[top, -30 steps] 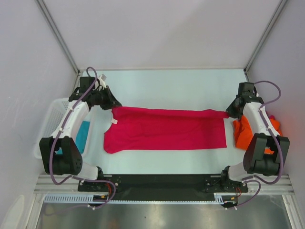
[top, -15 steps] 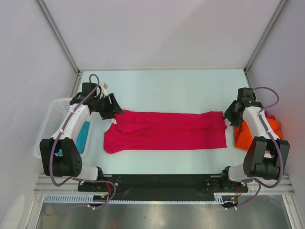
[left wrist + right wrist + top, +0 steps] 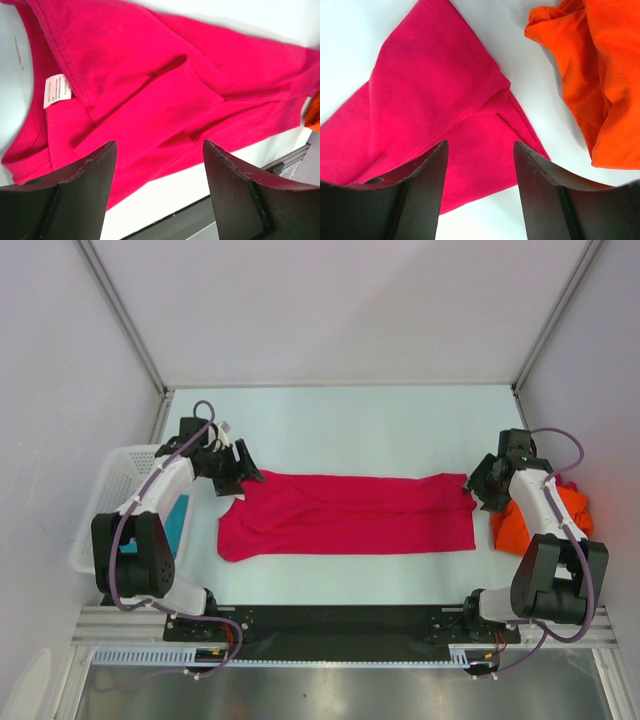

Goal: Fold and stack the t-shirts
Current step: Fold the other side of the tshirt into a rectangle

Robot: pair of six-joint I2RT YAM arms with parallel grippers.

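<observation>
While the pink shirt lies flat on the table, your left gripper hangs open and empty over its collar. Your right gripper gapes empty over the hem corner.

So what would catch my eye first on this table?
A pink shirt lies spread across the table's middle, the left claw and right claw open at its ends. An orange shirt sits crumpled at the right edge, and a teal shirt shows in the white basket on the left.
</observation>
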